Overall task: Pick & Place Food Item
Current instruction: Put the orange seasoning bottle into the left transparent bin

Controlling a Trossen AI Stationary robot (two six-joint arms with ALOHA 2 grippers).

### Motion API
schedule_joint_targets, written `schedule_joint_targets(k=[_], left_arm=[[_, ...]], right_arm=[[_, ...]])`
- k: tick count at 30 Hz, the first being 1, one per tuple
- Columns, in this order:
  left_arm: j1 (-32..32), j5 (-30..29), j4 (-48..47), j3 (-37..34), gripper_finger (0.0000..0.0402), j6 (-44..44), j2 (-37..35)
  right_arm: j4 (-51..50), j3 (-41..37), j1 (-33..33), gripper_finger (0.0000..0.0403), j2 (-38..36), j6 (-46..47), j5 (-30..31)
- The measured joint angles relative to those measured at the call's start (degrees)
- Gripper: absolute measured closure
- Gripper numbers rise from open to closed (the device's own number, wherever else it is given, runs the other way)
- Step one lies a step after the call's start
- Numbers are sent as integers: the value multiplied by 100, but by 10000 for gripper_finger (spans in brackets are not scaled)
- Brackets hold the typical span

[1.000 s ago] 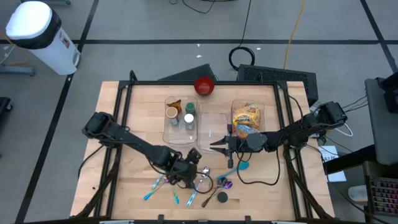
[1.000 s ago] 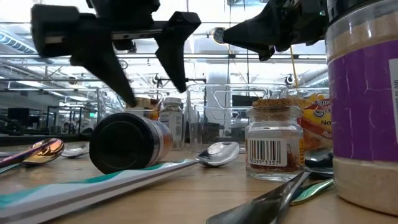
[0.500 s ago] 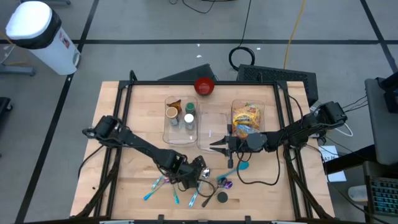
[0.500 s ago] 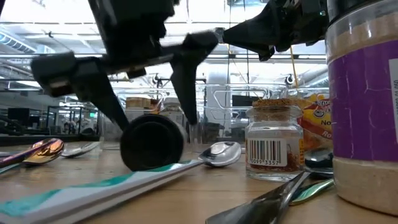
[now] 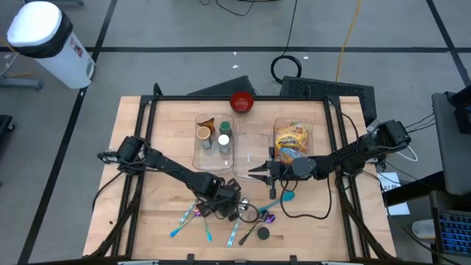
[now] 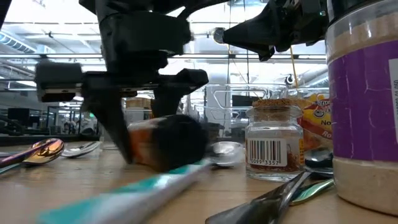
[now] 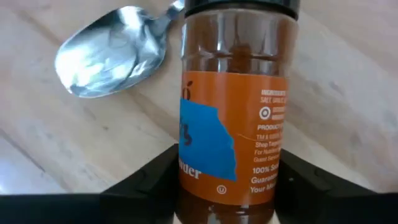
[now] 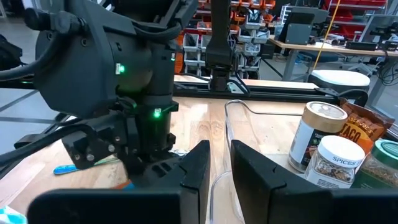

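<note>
Wood table [image 5: 162, 140] fills the high view's middle, grey floor [image 5: 147, 29] around; my left gripper [image 5: 229, 204] is low centre. Low view: glass-walled room behind, my fingers [image 6: 112, 124] closing around the lying spice jar [image 6: 168, 142]. Right gripper [image 5: 254, 173] nearly closed, empty.

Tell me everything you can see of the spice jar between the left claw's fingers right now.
The spice jar is a clear bottle of reddish-brown powder with a black cap and an orange label bearing a blue shape and small white print. It lies on its side on the wooden table, at the front, among scattered cutlery, its cap end beside a metal spoon. The left claw straddles it, a dark finger on each side of the body, apparently touching it; a firm grip is not confirmed.
</note>
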Motion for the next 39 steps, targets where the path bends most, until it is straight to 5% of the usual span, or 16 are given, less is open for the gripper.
schedule_joint_targets(k=[7,14,20,26,33,35,39], left_arm=[[50,-160,-196,-13,225,-1223,-220],[318,929,-170,28,226,-2482,-1241],[412,567,532,-376,226,-2889,-2364],[465,-391,3237,-2184,228,-3130,-3511],[754,-1062,9609,-4232,228,-3156,-3402],[839,-1083,10279,-4338,228,-3374,-3172],[915,-1027,10141,-3995,228,-3409,-2799]], right_arm=[[0,0,0,344,0,2,0],[-27,0,-1,344,0,7,4],[-115,0,1,344,0,20,7],[-703,0,3,344,-386,250,11],[-798,-2,50,344,-903,719,5],[-708,-2,51,344,-935,708,0],[-403,-2,35,344,-933,321,28]])
